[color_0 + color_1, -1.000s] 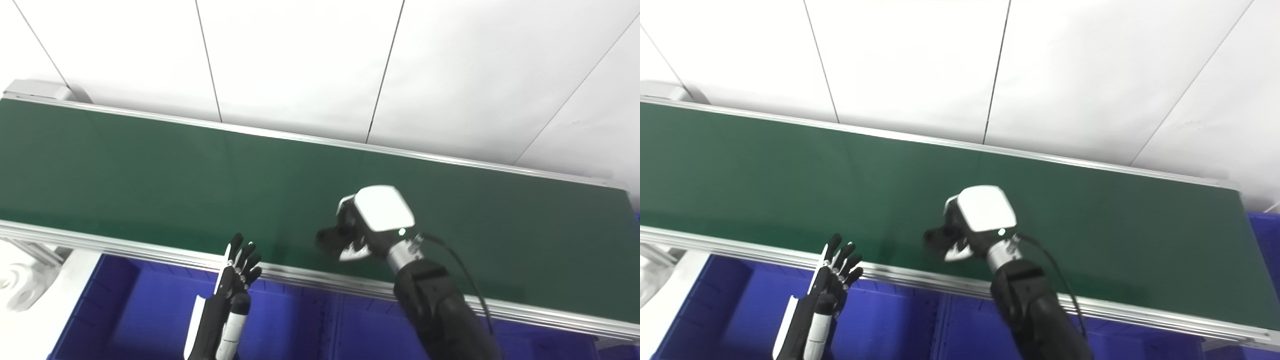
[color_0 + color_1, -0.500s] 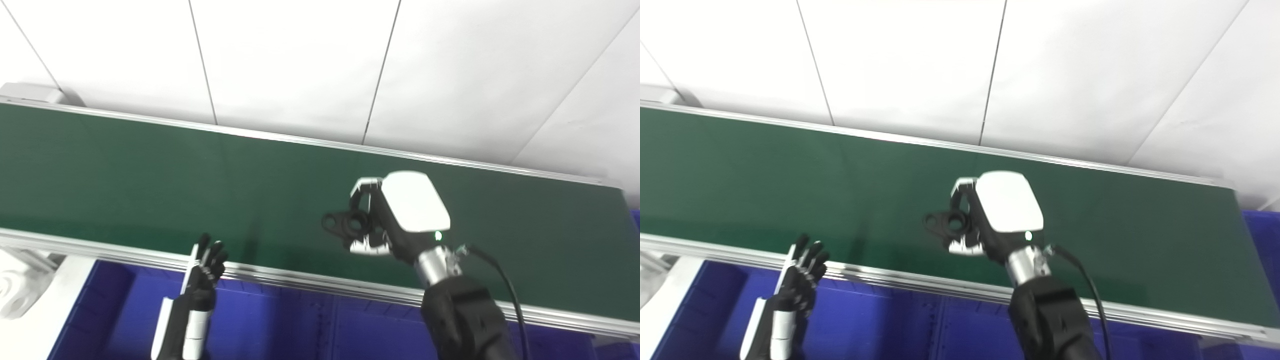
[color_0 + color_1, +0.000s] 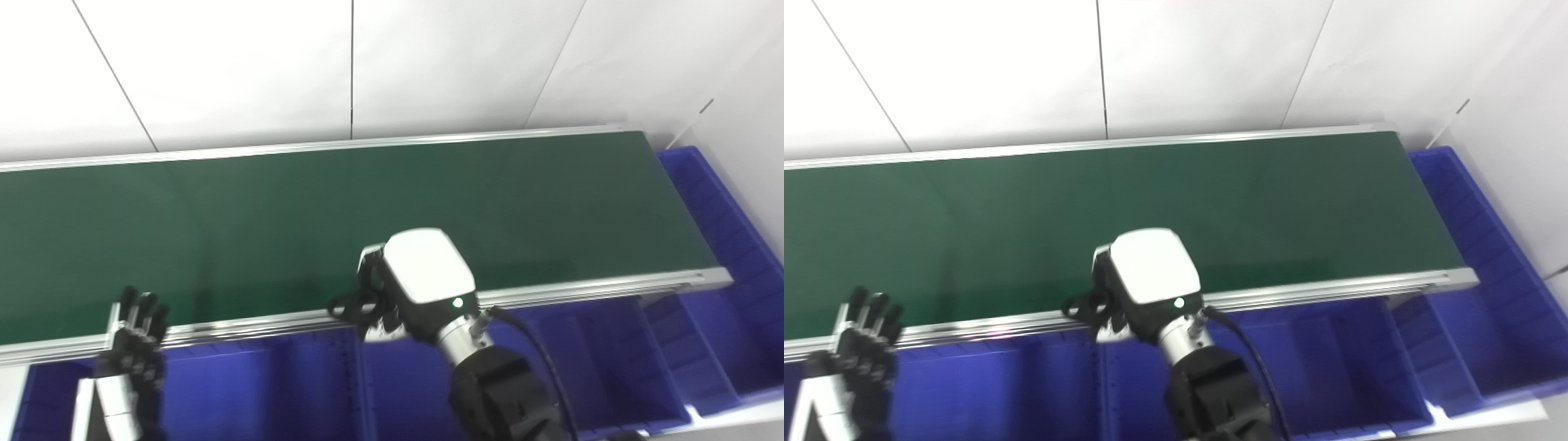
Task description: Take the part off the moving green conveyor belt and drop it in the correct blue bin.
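My right hand (image 3: pixel 411 286) is shut on a small black part (image 3: pixel 348 304) with round holes and holds it over the near rail of the green conveyor belt (image 3: pixel 245 208), at the edge of the blue bins. The part sticks out to the left of the fingers (image 3: pixel 1082 304). My left hand (image 3: pixel 136 343) is open and empty at the lower left, fingers spread, over the leftmost blue bin (image 3: pixel 245 392). The belt itself carries nothing that I can see.
A row of blue bins runs below the near rail: one in the middle (image 3: pixel 582 361) and one at the right (image 3: pixel 723 343), with another blue bin (image 3: pixel 704 196) past the belt's right end. A white wall stands behind and to the right.
The camera has swung to the right. My right hand has pulled the black part back from the middle of the belt to its near rail. My left hand stays open at the left.
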Robot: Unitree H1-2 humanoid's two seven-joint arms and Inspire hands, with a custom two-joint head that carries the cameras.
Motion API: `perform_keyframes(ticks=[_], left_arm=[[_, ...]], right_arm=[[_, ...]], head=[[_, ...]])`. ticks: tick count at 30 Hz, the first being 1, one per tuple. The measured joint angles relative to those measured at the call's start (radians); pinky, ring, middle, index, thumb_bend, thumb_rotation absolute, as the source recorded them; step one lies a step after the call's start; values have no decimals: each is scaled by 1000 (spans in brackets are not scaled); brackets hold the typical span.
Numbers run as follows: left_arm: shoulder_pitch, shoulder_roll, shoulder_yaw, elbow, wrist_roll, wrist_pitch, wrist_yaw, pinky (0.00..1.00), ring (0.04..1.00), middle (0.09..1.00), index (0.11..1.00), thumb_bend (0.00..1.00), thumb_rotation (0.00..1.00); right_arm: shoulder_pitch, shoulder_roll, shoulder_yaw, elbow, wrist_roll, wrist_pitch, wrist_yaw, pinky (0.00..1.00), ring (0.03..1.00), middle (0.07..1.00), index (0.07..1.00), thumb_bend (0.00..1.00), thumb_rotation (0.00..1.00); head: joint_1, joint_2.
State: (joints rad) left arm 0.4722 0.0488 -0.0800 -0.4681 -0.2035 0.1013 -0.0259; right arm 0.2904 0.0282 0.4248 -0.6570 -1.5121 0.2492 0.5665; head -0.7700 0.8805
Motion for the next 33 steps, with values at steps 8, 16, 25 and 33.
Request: perform_keyframes(ticks=[8, 16, 25, 33], left_arm=[[-38, 6, 17, -4, -8, 49, -1, 843, 866, 882, 911, 733, 808], [-49, -23, 4, -48, 31, 101, 8, 886, 884, 901, 914, 642, 832], [-49, -44, 4, -77, 34, 117, 8, 865, 871, 895, 919, 604, 809], [-48, -62, 4, -108, 34, 151, 8, 855, 864, 890, 917, 596, 800]], right_arm=[[84, -2, -21, 0, -43, -31, -2, 123, 193, 295, 487, 503, 147], [84, -2, -83, -8, -50, -44, 59, 124, 195, 307, 493, 500, 149], [77, 6, -130, 38, -140, -53, 198, 76, 151, 260, 490, 514, 116], [68, 37, -169, 66, -223, -75, 348, 108, 183, 307, 493, 515, 124]], head=[[24, 51], [71, 58], [81, 58], [87, 57]])
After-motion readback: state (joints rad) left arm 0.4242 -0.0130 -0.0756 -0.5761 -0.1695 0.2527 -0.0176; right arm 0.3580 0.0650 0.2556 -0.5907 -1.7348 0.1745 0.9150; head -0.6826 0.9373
